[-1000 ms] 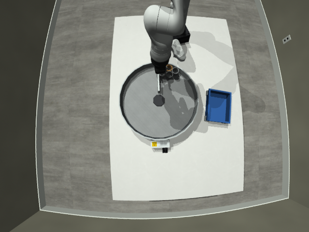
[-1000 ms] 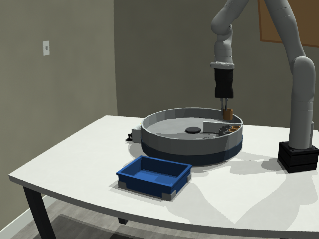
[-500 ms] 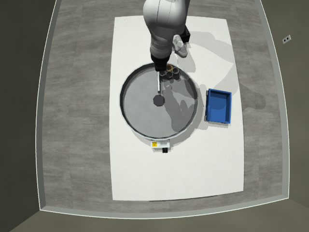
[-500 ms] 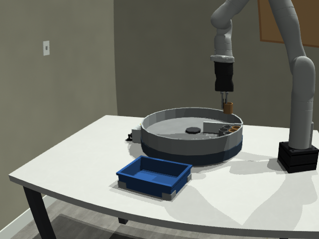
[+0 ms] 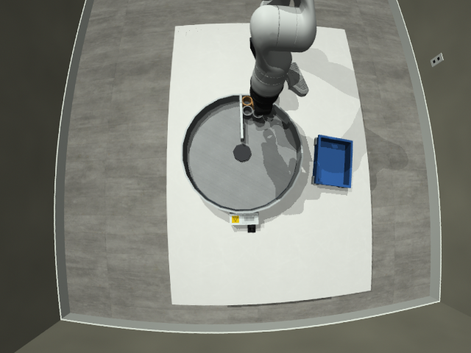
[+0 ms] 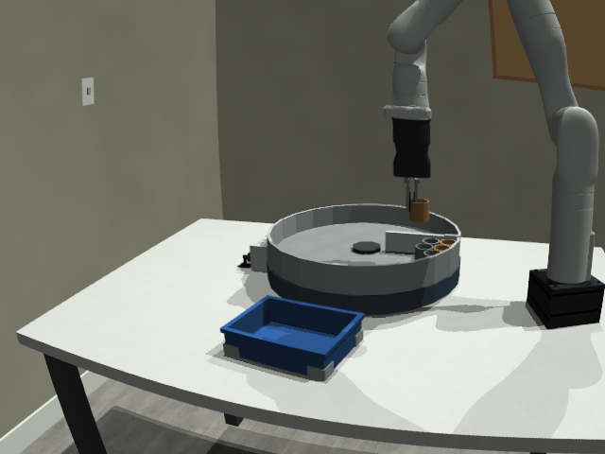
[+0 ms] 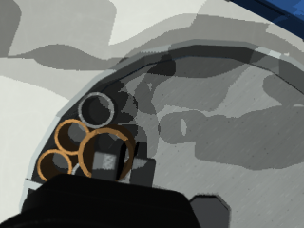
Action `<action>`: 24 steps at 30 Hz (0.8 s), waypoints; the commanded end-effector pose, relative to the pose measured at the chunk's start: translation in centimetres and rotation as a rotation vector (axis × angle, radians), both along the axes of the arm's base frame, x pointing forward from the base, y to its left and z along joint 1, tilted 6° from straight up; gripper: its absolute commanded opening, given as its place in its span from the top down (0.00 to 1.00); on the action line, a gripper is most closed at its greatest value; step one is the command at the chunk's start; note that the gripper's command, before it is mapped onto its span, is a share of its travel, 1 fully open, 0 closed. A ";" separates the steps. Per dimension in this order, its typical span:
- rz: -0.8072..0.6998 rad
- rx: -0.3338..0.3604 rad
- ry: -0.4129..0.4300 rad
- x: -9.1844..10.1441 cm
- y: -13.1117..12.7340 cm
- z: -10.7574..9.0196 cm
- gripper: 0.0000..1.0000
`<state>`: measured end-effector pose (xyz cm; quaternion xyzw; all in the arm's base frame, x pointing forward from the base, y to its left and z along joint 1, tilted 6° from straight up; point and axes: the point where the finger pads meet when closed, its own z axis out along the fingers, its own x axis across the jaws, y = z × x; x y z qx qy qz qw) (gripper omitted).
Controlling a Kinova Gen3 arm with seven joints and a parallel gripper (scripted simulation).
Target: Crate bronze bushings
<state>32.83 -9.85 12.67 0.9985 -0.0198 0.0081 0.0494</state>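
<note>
One arm (image 5: 271, 72) (image 6: 409, 73) above the turning table (image 5: 213, 170) (image 6: 361, 281) (image 7: 228, 49).

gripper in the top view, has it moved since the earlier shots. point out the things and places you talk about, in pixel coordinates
Yes. The gripper (image 5: 263, 110) (image 6: 412, 207) (image 7: 130, 154) has shifted right in the top view, from over the divider (image 5: 241, 119) (image 6: 405, 242) (image 7: 35, 183) to its crate side.
</note>
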 end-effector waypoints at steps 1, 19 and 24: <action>0.005 0.000 0.001 0.1 0.1 0.0 1.00; 0.004 -0.001 0.000 3.0 4.8 -0.4 1.00; 0.004 0.000 0.000 3.6 5.8 -0.5 1.00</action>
